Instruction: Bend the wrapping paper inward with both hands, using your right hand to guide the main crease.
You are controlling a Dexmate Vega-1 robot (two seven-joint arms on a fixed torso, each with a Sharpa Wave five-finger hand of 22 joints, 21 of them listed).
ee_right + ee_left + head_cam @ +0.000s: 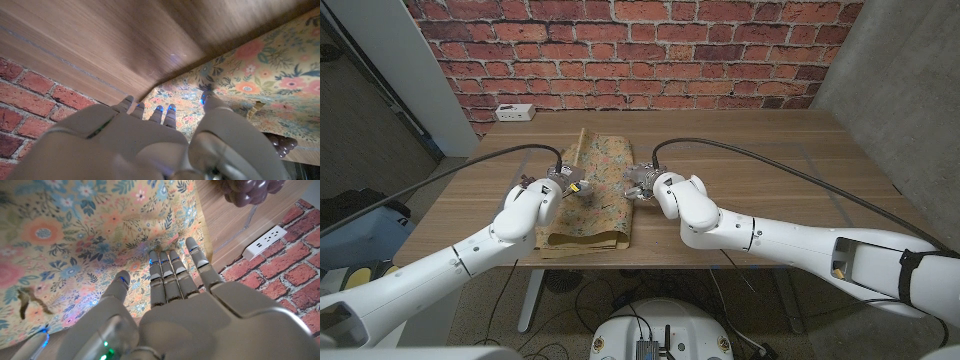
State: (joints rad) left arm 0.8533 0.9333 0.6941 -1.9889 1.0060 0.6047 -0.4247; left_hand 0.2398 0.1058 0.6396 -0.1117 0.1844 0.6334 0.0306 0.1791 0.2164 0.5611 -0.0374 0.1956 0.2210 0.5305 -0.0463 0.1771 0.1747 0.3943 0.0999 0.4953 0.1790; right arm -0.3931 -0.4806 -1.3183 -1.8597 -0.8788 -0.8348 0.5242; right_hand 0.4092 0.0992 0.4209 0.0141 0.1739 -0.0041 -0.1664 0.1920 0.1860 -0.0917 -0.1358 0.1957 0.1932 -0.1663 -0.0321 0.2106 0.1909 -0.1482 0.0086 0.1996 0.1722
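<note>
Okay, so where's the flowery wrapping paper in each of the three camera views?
Head view: the wrapping paper lies mid-table between the left hand and right hand.
Left wrist view: the paper spreads beyond that hand's fingers.
Right wrist view: paper beyond the fingertips, wood beside it.
Shared landmark: the brick wall.
</note>
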